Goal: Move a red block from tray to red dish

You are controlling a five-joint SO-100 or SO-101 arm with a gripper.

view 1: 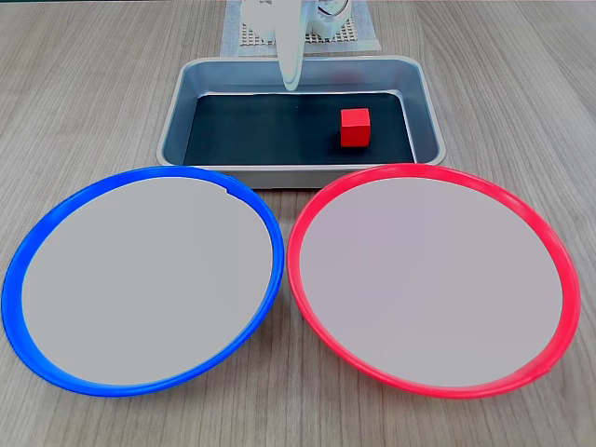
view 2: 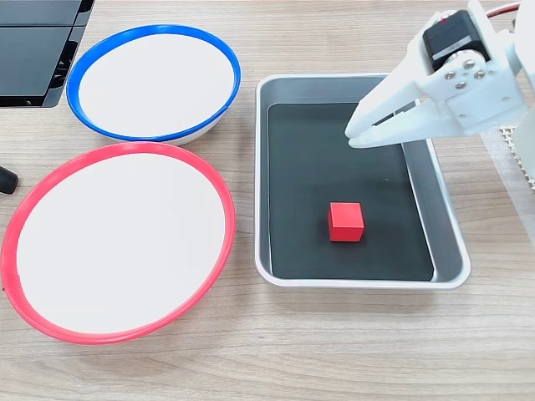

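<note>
Hand [view 2: 354,136] above tray [view 2: 447,225], unlabelled

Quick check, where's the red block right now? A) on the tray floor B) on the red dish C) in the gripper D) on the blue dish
A: the red block sits on the black bottom of the tray, apart from the gripper and off the red dish.

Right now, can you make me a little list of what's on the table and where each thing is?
red block: lying in the tray, untouched
tray: silver with a black bottom, beside both plates
red dish: nothing on it
blue plate: nothing on it, next to the red dish
end effector: white, above the tray, apart from the block, holding nothing; fingers look nearly together
task: not yet begun, block not in the dish
</note>
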